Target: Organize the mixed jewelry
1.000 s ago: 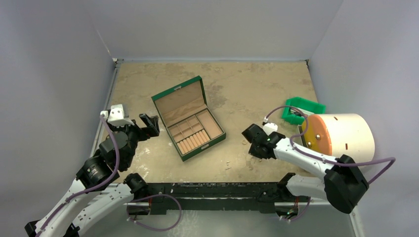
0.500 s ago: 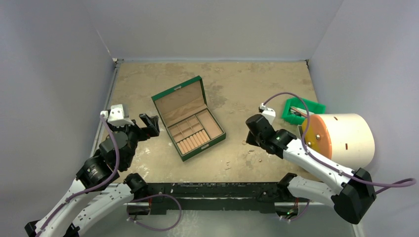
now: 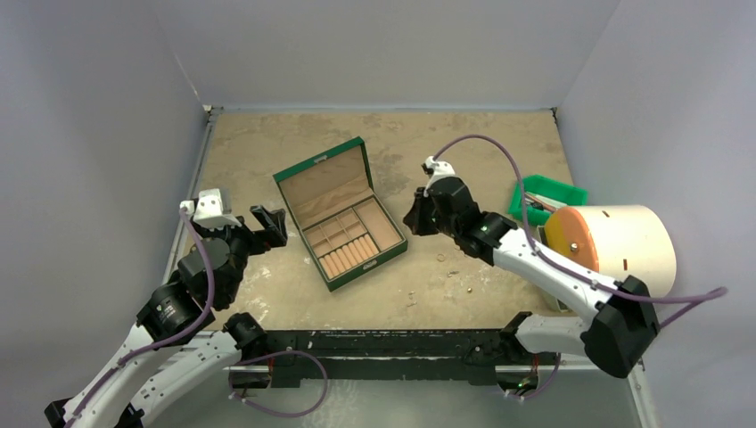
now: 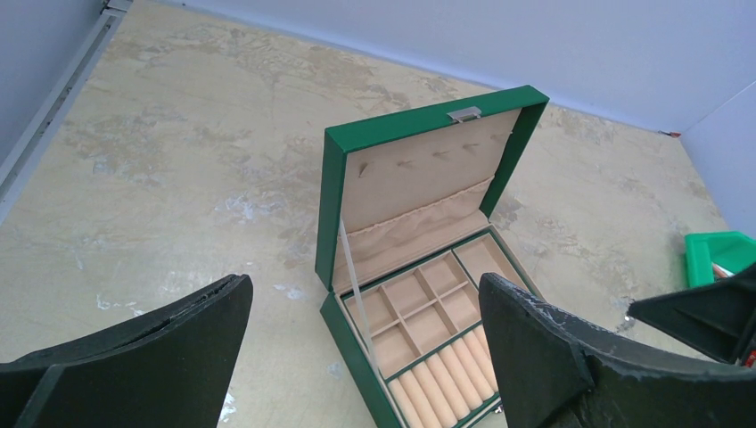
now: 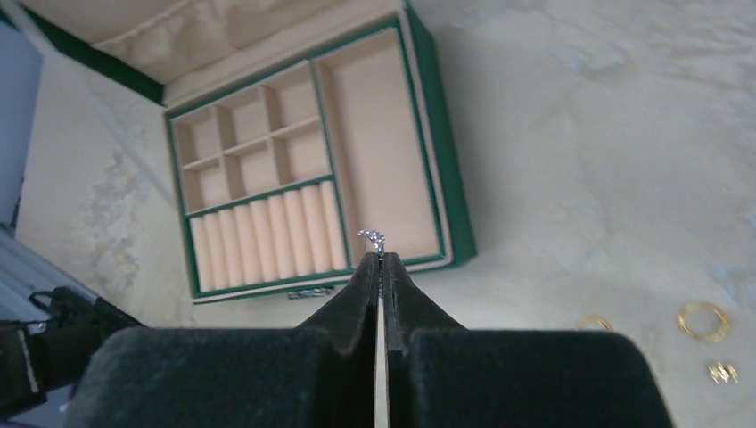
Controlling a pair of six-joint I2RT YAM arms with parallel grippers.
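The green box [image 3: 325, 187] lies open mid-table, its tan compartments [image 5: 374, 152] bare. My right gripper [image 3: 414, 217] hovers just off the box's right side, shut on a tiny sparkling silver piece of jewelry [image 5: 373, 238] that sticks out past the closed tips [image 5: 381, 259], over the box's near edge. More of the mixed jewelry lies loose on the table to the right: small gold-coloured rings [image 5: 702, 321] and a stud [image 5: 722, 372], seen as specks [image 3: 470, 290] from above. My left gripper [image 3: 267, 223] hangs wide open left of the box [image 4: 419, 169], holding nothing.
A small green bin [image 3: 546, 198] sits at the right edge of the table. Beside it lies a large white cylinder with an orange face [image 3: 615, 250]. Grey walls close in the table on three sides.
My right arm has swung left and away from the near edge, from the loose pieces toward the box, staying shut. The left arm has not moved.
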